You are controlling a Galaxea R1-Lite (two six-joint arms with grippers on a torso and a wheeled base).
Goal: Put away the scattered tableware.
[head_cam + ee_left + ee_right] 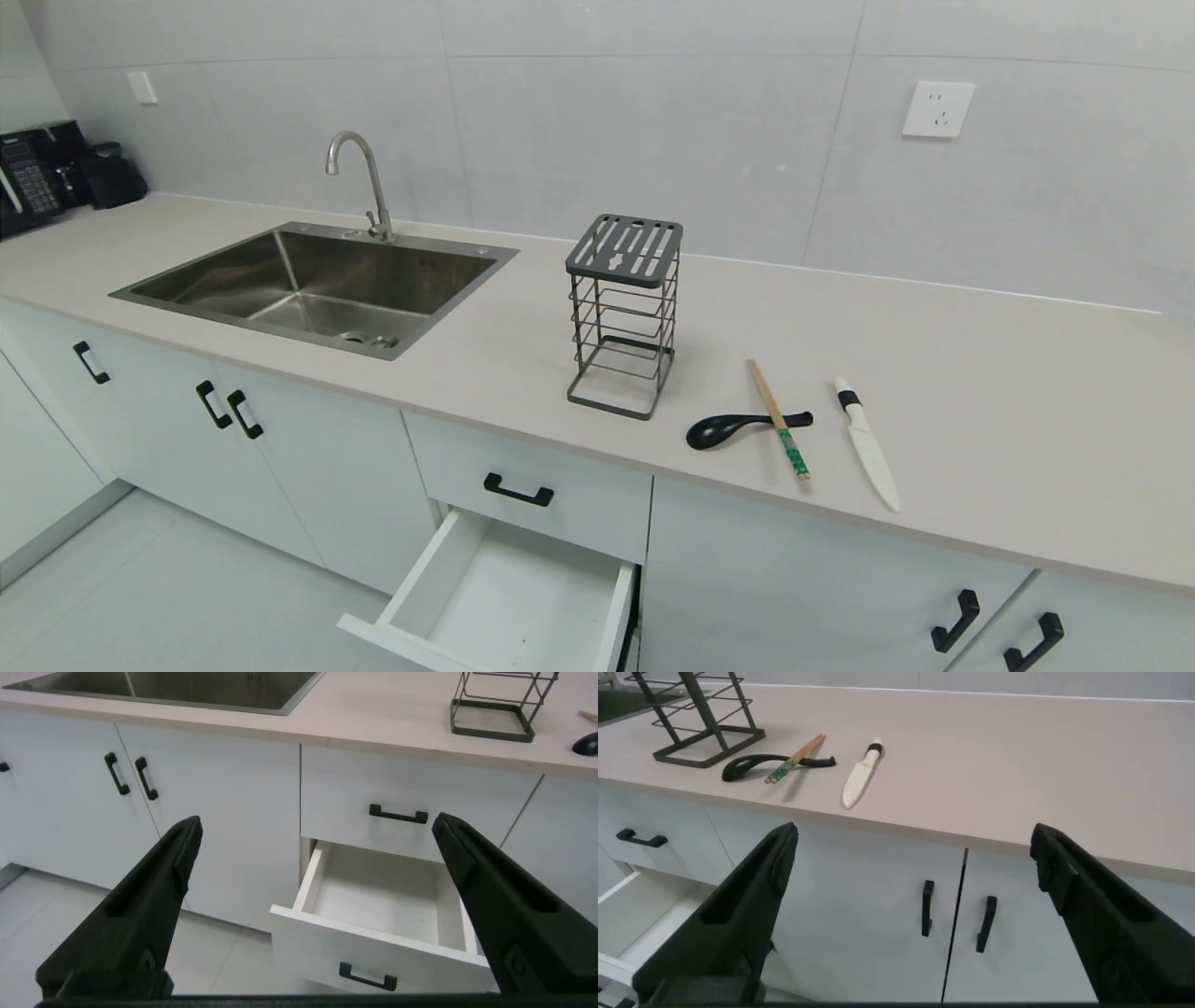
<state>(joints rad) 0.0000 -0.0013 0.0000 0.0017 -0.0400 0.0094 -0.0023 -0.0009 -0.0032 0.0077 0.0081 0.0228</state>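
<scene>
On the counter lie a black spoon (724,429) (757,765), a pair of wooden chopsticks (778,418) (795,757) resting across the spoon's handle, and a white knife (867,443) (860,775) to their right. A dark wire rack (624,313) (696,714) (495,705) stands just left of them. My left gripper (318,905) is open, held out in front of the cabinets facing an open white drawer (383,910) (504,593). My right gripper (910,910) is open too, above counter height in front of the cabinet doors, short of the knife.
A steel sink (313,285) with a tap (359,177) is set into the counter (980,439) on the left. A black appliance (37,177) stands at the far left. Cabinet doors with black handles (957,917) run below the counter. A wall socket (937,109) is behind.
</scene>
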